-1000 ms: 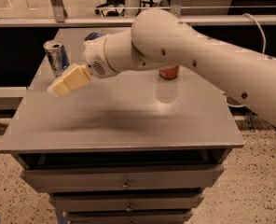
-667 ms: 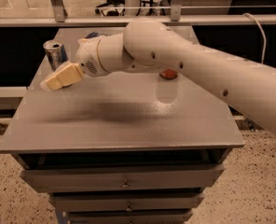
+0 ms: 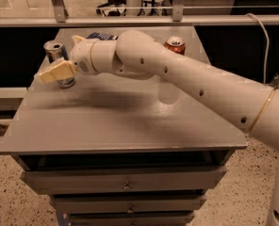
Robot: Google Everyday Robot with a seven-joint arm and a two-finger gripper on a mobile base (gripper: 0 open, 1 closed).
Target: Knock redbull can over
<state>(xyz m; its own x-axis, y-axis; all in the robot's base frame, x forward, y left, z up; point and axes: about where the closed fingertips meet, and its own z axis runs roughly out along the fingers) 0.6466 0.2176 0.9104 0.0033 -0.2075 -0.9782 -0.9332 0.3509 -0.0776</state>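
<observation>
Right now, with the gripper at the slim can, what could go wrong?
The redbull can stands near a side edge of the table, so a push from the gripper may send it off. The arm passes close to the red can and could topple that too.

The robot's hand [image 3: 47,75] hangs across the front of the upright redbull can [image 3: 54,52] on a grey surface [image 3: 106,121]; a red can [image 3: 175,45] stands well to its right.

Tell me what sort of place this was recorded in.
Probably a lab or workshop: a grey drawer cabinet, a speckled floor, a metal rail behind. The gripper is at the slim can near the table's left edge.
</observation>
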